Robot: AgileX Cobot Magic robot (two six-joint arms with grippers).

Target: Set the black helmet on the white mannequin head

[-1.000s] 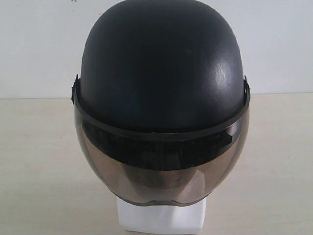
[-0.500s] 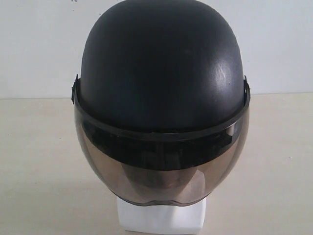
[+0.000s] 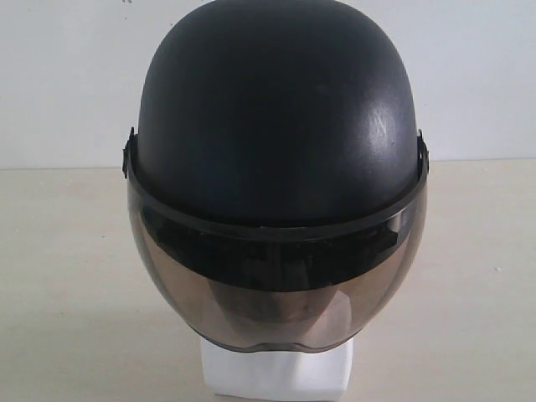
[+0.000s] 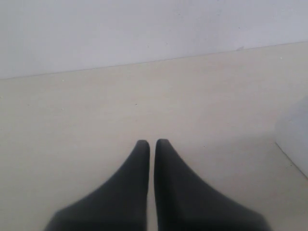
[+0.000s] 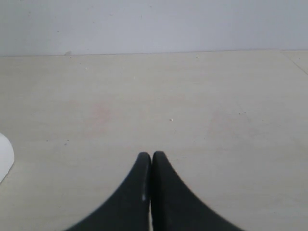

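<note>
Nothing's moved since a second ago: your helmet (image 3: 276, 126) sits on the mannequin head (image 3: 276, 375), visor down, on the tabletop (image 3: 67, 276). Your left claw (image 4: 152, 144) and right claw (image 5: 151, 156) are both pressed together, off the helmet.

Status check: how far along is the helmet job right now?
Done: the black helmet sits over the white mannequin head, its visor covering the face; only the head's base shows below. In hand: nothing; the left gripper and right gripper are both shut and empty above the table. Left: nothing that I can see, beyond perhaps checking the fit.
</note>
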